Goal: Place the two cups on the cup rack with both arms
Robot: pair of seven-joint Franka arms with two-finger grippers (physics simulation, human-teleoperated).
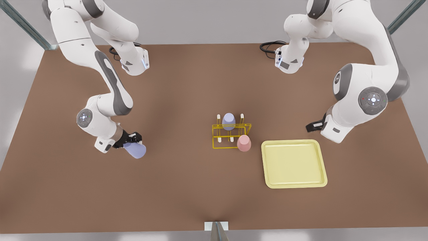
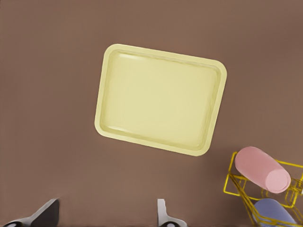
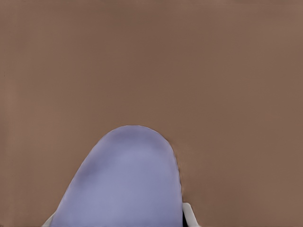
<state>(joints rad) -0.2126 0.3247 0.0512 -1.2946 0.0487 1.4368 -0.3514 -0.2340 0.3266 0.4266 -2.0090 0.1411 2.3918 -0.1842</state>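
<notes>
right gripper clamped lavender cup, front view's left | left gripper spread, near tray | 2 cups on cup rack

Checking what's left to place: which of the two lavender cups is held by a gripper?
The lavender cup at the front view's left, tilted in the right gripper. The other lavender cup sits on the cup rack.

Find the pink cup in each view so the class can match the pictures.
Front view: pink cup on the rack's corner nearest the tray.
Left wrist view: pink cup on the rack, beside the tray.
Right wrist view: a lavender cup in the right hand, over the table.
Shared landmark: the rack, in the front and left wrist views.
</notes>
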